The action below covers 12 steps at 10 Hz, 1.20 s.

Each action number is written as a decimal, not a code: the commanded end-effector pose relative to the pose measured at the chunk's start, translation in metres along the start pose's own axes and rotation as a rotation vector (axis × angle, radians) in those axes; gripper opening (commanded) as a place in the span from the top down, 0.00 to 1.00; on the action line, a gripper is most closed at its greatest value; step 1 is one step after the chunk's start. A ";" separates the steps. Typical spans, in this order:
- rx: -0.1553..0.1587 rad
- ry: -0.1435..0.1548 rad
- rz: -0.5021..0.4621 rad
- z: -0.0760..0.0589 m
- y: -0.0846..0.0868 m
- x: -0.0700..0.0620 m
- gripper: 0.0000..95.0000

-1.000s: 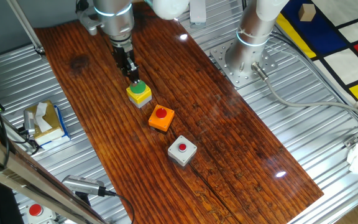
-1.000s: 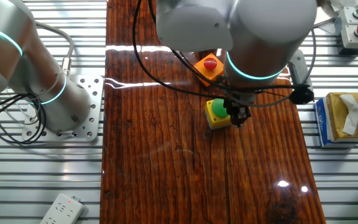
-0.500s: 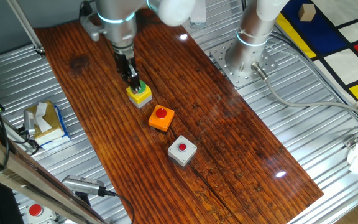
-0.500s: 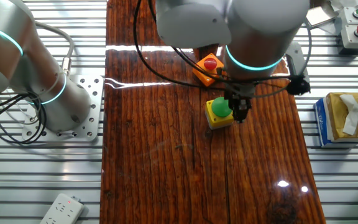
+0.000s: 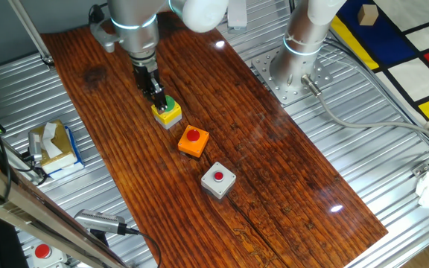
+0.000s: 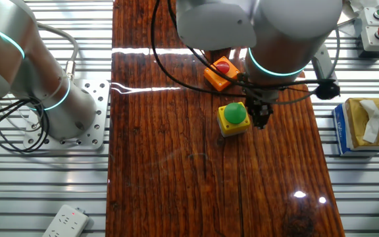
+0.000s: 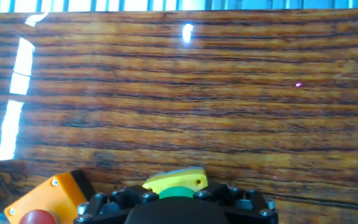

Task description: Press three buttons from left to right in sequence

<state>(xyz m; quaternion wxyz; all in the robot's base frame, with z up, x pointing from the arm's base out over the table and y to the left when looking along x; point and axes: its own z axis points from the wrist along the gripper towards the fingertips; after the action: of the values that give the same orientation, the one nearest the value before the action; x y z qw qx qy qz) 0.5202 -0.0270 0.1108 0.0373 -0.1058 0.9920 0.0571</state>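
The yellow box with the green cap (image 5: 168, 112) is the leftmost of three in a diagonal row on the wooden board; it also shows in the other fixed view (image 6: 233, 118) and the hand view (image 7: 175, 180). The orange box with the red cap (image 5: 193, 141) (image 6: 220, 71) (image 7: 47, 200) comes after it, then the grey box with the red cap (image 5: 218, 180), which the arm hides in the other fixed view. My gripper (image 5: 156, 94) (image 6: 260, 119) hangs at the green cap's edge. No view shows the fingertips apart or touching.
A tissue box (image 5: 53, 146) (image 6: 364, 125) lies off the board on the metal table. Another arm's base (image 5: 292, 68) (image 6: 63, 124) is bolted beside the board. A pale-bodied button box (image 6: 376, 25) stands far off, and a power strip (image 6: 65, 222) lies near the table's edge.
My gripper has shifted sideways off the green cap's middle toward its edge. More of the cap shows now in the other fixed view. The boxes have not moved.
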 end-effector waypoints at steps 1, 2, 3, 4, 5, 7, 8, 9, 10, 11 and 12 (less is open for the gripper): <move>0.009 -0.002 -0.034 -0.006 -0.004 -0.006 0.00; 0.012 0.000 -0.041 -0.010 -0.010 -0.008 0.20; 0.013 -0.001 -0.049 -0.014 -0.016 -0.006 0.20; 0.014 -0.004 -0.058 -0.018 -0.023 -0.004 0.20; 0.014 -0.004 -0.067 -0.022 -0.030 -0.002 0.20; 0.010 -0.013 -0.070 -0.021 -0.043 0.004 0.20; 0.005 -0.017 -0.068 -0.020 -0.045 0.005 0.00; -0.004 -0.022 -0.067 -0.016 -0.047 0.006 0.00; -0.004 -0.023 -0.062 -0.013 -0.048 0.006 0.00; -0.003 -0.020 -0.056 -0.008 -0.048 0.007 0.00; -0.004 -0.021 -0.055 -0.005 -0.048 0.008 0.00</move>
<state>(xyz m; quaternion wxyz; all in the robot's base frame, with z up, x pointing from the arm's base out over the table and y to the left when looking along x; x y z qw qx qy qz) 0.5230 -0.0763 0.1077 0.0492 -0.1322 0.9882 0.0596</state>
